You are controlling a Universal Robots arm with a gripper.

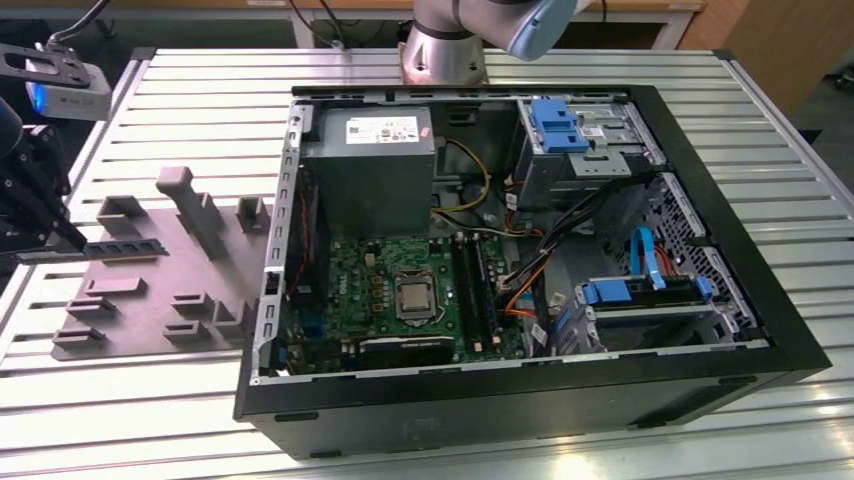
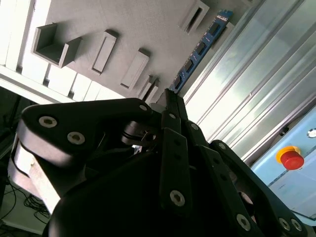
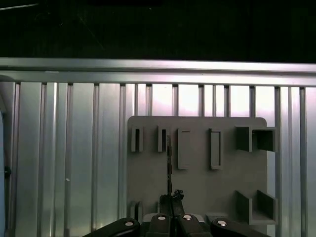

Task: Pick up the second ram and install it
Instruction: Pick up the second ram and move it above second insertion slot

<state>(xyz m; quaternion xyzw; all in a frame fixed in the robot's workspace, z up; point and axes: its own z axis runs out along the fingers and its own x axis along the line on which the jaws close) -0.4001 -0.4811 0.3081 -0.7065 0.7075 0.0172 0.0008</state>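
Jaws pinched together on one end of the second ram point(image 1: 123, 248): in the exterior view the gripper point(image 1: 70, 243) hangs at the grey tray point(image 1: 154, 318)'s edge toward the exterior view's left. The stick reaches level over the tray, apparently lifted clear. This lift calls for a firm, square pinch so the stick neither pivots nor snags a tray block. In the second wrist view it point(image 2: 200, 49) runs straight out from the fingertips along the tray's border. In the first wrist view it shows edge-on, beyond the jaws, over the tray.
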